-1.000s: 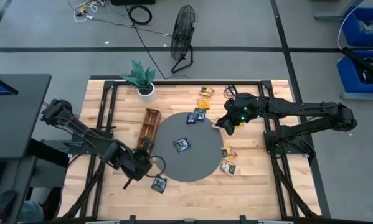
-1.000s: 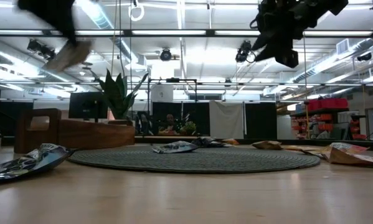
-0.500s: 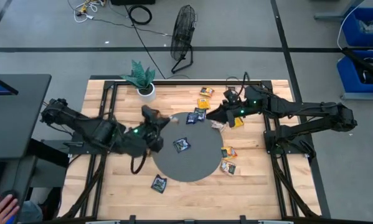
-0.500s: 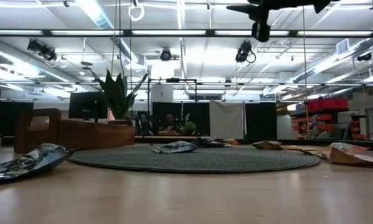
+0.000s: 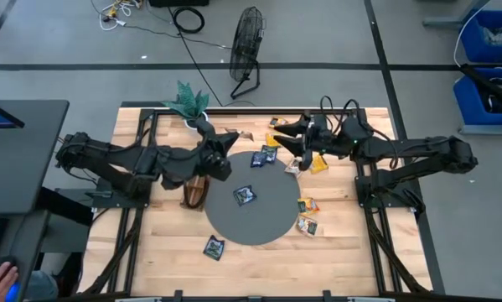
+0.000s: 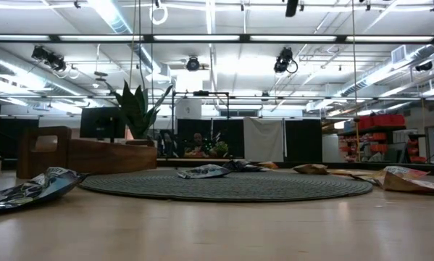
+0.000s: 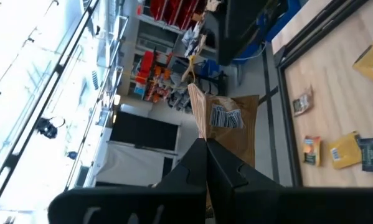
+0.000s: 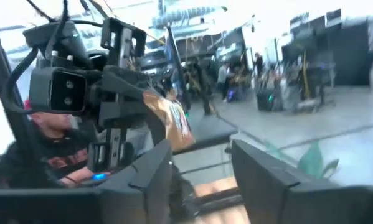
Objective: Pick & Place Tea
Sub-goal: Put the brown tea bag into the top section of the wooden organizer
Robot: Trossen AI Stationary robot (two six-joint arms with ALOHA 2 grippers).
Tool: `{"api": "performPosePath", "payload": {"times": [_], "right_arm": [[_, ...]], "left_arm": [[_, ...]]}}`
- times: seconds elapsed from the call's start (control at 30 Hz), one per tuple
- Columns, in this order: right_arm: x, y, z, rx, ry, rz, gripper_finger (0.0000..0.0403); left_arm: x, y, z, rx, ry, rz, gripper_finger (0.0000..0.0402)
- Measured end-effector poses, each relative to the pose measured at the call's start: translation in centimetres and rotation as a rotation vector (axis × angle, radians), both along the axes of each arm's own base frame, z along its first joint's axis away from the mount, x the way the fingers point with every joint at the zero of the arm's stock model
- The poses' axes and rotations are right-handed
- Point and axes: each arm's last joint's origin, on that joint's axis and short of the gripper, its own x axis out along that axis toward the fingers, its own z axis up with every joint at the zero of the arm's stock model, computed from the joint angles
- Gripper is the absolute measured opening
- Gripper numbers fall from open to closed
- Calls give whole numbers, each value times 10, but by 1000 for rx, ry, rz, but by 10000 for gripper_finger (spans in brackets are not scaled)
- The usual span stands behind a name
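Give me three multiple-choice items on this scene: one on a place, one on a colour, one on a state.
1. The lone dark sachet, apart from the rest, lies: A on the mat; B on bare wood; C in the tray.
2. The held sachet in the left pincer is: A tan; B blue; C green.
3. The right pincer is: A shut empty; B shut on a sachet; C open.
Key: B, it lies clear of the mat; A, the left wrist view shows tan paper; C, its fingers stand apart.
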Motion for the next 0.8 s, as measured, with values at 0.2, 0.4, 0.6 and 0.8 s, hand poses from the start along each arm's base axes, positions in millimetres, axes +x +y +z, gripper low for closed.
{"api": "performPosePath", "payload": {"times": [0.2,0.4,0.6,0.8], "right_arm": [[15,7,-11,-52,22,-19,241],[32,8,-20,-48,-32,-37,263],[43,6,-29,-33,-40,-80,252],[44,4,-28,-33,-77,-85,240]], "left_arm": [[3,9,0,-13,0,-19,1],[6,19,0,-32,-10,-39,1],[7,24,1,-61,-36,-64,1],[11,25,0,-115,-62,-115,1]]}}
